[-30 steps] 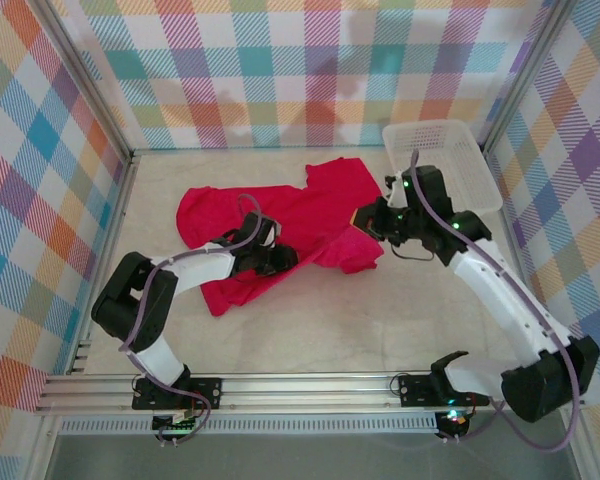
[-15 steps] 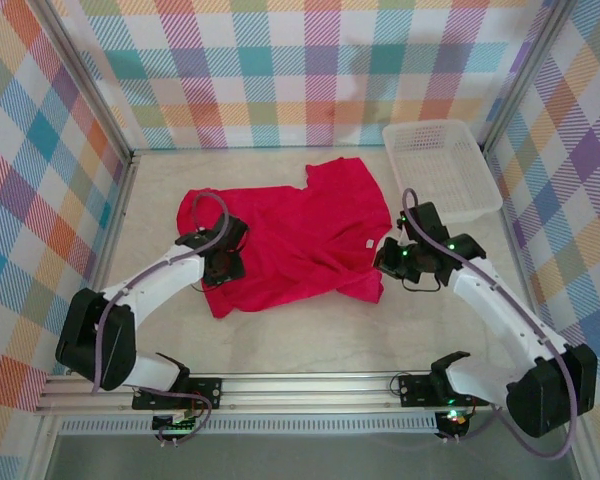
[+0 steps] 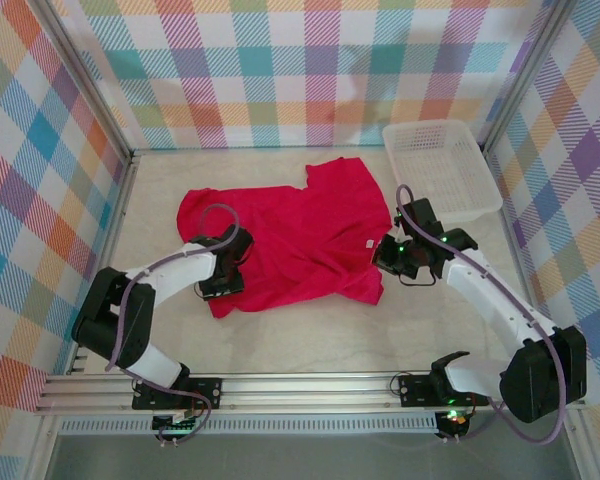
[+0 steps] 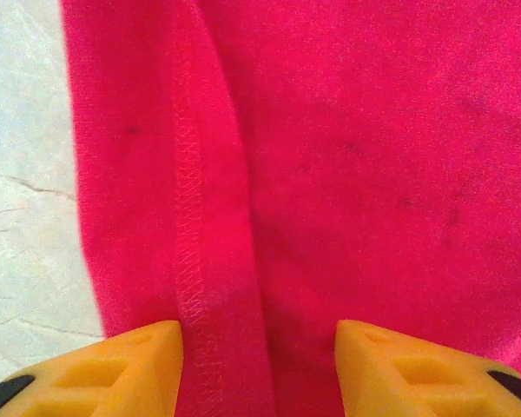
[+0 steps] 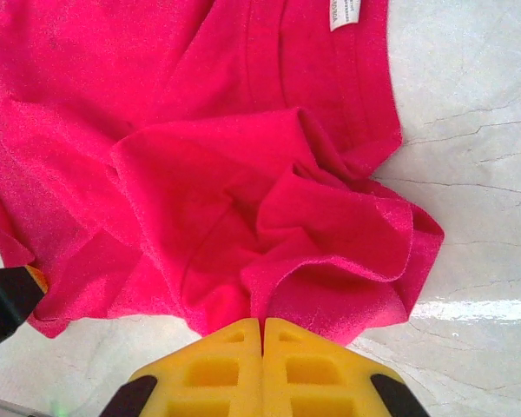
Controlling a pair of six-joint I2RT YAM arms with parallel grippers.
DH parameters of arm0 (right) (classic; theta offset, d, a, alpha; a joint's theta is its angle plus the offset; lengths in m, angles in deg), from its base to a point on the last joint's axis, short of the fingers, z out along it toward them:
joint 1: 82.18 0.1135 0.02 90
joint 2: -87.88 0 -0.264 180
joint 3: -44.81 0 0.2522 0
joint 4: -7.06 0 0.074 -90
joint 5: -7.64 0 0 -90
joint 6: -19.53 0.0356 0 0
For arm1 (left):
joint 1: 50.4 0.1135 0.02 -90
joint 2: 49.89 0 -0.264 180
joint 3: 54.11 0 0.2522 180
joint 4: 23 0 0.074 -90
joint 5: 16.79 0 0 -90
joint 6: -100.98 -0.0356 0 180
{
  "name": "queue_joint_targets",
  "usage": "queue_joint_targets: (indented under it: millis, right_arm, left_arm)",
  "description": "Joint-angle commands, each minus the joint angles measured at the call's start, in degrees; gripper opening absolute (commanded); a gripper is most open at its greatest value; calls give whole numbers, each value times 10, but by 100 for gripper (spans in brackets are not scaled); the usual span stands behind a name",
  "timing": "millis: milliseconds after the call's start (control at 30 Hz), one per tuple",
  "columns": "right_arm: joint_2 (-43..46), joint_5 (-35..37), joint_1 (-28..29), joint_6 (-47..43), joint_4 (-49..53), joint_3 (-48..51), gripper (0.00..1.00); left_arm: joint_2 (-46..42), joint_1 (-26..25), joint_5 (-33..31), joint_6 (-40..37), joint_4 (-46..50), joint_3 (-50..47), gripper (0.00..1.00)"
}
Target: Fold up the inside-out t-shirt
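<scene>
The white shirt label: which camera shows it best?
The right wrist view: the label is close and large, at the top edge. The top view gives a pale speck; the left wrist view, the shirt's seam.

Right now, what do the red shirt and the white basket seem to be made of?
T-shirt: looks like soft, matte knit cloth; it shows a stitched seam and limp folds. Basket: probably rigid white plastic, judging by its open lattice walls.

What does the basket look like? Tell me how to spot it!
Start at the pale table inside the checked walls and look to its far right corner. There, just right of the red t-shirt, sits the basket. It is white with holey mesh sides, unlike the soft red cloth.
</scene>
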Motion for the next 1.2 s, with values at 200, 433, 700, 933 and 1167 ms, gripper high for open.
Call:
queue_joint_targets:
  millis: [200, 433, 700, 933, 1167]
  right_arm:
    - [-10, -26, -42, -7, -17, -33, 0]
    - [-29, 9, -109, -37, 45, -147, 0]
    - [-10, 77, -173, -67, 111, -192, 0]
    - [-12, 96, -196, -74, 121, -199, 0]
    - [-31, 79, -196, -70, 114, -218, 0]
  left_arm:
    - [6, 1, -19, 2, 29, 33, 4]
    - [-90, 20, -85, -32, 115, 163, 0]
    - [-156, 102, -64, -69, 118, 227, 4]
    - [-151, 149, -34, -82, 119, 258, 4]
    - [-144, 159, -36, -92, 122, 321, 5]
